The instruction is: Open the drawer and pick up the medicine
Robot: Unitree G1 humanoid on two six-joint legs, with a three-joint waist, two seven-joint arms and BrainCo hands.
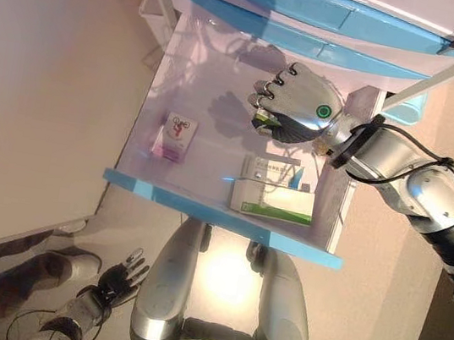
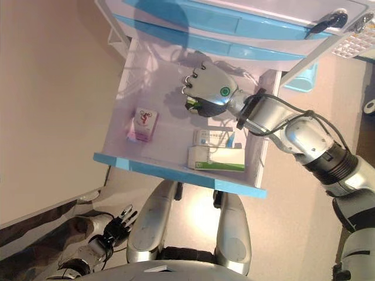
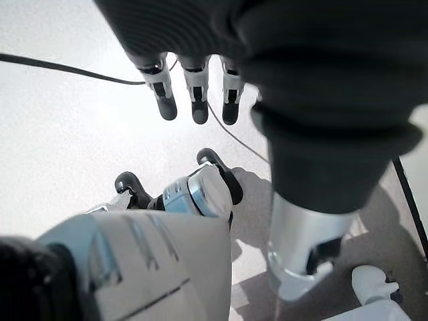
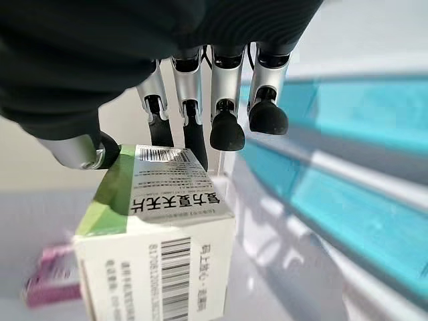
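The left hand [image 1: 118, 280] hangs low by the floor, fingers relaxed and empty. In the open drawer [image 1: 220, 213] lie two green-white boxes [image 1: 273, 202] and a pink packet [image 1: 175, 136]. Farther in, the right hand [image 1: 292, 103] pinches a green medicine box [image 4: 157, 221] between thumb and fingers. The grip catches only one end, so the box could pivot and drop when lifted.

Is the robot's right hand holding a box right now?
Yes: the right hand has its fingers and thumb curled round a green and white cardboard medicine box above the open drawer.
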